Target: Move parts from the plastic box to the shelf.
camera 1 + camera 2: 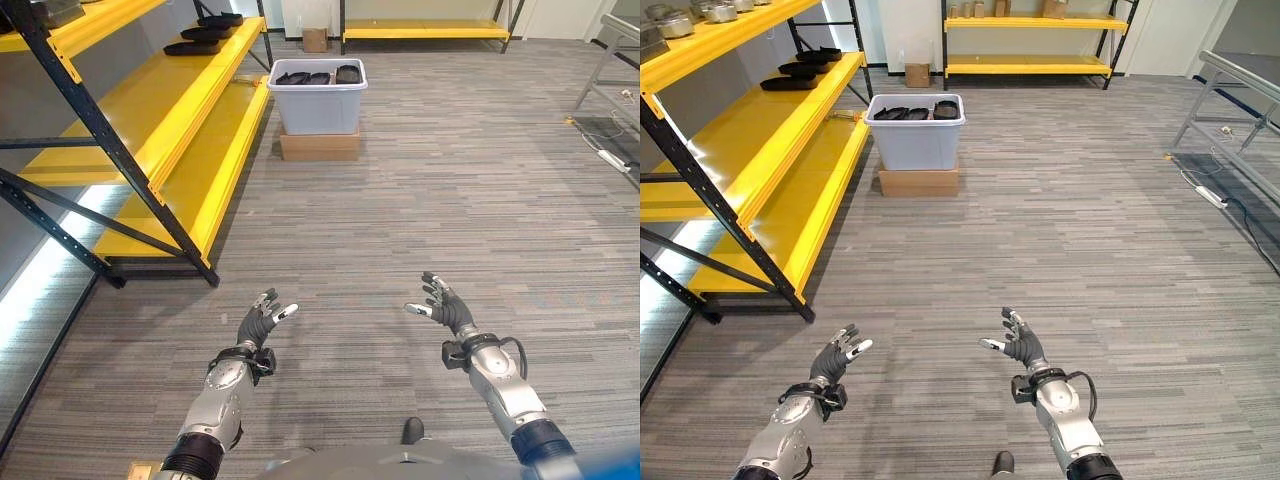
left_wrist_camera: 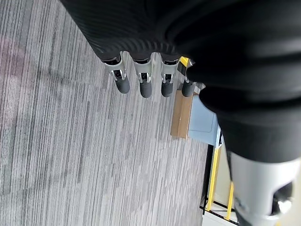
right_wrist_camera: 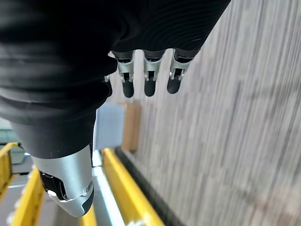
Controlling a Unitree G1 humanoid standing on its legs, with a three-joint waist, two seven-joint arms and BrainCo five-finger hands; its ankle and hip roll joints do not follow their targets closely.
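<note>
You are in a big storeroom: tall yellow shelves (image 1: 190,120) line the wall, more shelves (image 1: 1030,40) stand far back, with grey carpet floor (image 1: 450,200).

One plastic box (image 1: 318,96), one cardboard base (image 1: 320,146), several yellow shelves (image 1: 150,120)

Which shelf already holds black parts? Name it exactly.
The middle yellow shelf of the rack on the robot's left: black parts lie at its far end. The shelf below it is bare.
</note>
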